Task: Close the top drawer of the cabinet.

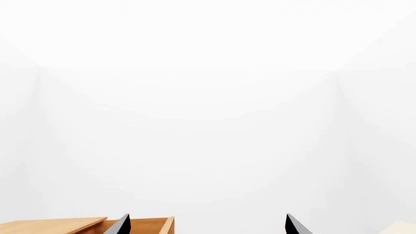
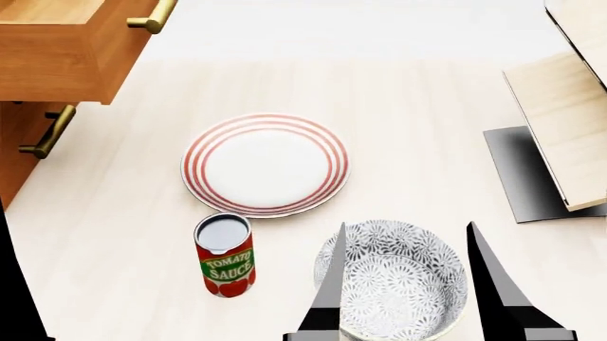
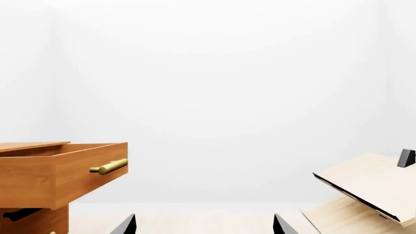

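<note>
Two arms idle, no contact with the target yet. The desk point(image 2: 427, 85), pale wood, carries everything. The cabinet point(image 2: 14, 153) stands at its far left edge in the head view; its top drawer and lower front, each with a brass handle, show there. The top drawer point(image 2: 67, 53) is pulled well out, box overhanging the desk, brass bar handle point(image 2: 153, 18) facing right; the right wrist view confirms it extended point(image 3: 65, 170). Task judged at the start: drawer fully open, nothing pushed, all closing travel remains.

At far right, a slanted light-wood structure point(image 2: 569, 121) on a black base. Mid-desk, a red-ringed plate point(image 2: 266, 165); nearer, a patterned bowl point(image 2: 403, 280); left of the bowl, a tomato sauce can point(image 2: 226, 254).

Right gripper point(image 2: 406, 284): fingers spread wide, empty, hanging over the bowl, well apart from the drawer. Left gripper point(image 1: 206, 225): finger tips parted, holding nothing, with a corner of the drawer showing beside one tip.

Left to do, by my reading: bring a gripper to the drawer front and push it in.
</note>
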Tool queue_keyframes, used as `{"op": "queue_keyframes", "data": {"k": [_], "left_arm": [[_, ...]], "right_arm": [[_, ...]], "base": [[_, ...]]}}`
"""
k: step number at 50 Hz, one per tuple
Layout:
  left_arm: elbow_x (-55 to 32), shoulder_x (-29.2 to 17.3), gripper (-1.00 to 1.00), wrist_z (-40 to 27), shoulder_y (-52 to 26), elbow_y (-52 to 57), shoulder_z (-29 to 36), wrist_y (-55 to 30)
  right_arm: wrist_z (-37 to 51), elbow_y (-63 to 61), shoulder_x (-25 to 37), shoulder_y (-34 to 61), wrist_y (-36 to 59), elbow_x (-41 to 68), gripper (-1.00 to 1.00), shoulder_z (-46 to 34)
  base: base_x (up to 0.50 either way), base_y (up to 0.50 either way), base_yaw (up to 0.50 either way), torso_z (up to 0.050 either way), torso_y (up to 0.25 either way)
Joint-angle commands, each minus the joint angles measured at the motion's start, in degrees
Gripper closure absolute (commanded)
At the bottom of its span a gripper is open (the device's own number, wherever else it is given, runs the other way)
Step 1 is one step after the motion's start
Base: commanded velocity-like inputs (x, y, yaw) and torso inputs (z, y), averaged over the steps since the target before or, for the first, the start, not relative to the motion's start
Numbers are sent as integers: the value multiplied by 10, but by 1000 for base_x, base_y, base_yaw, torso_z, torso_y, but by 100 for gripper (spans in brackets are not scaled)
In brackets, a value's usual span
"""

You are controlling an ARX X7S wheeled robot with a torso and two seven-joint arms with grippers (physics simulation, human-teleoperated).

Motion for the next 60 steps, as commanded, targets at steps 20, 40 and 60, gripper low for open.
{"op": "queue_keyframes", "data": {"k": [20,40,60], "left_arm": [[-7,-12,-100,-24,-57,-17,64,26],[-96,168,-100,158,-221,-210,92,-136],[-38,279,-100,295,-411,-451,158,-229]], "right_arm": [[16,28,14,8,-25,20,-100,-3],[22,40,25,7,-38,41,-100,1],[29,32,31,9,-36,47,-100,-9]], "base": [[450,0,0,0,1],[0,0,0,0,0],[0,0,0,0,0]]}}
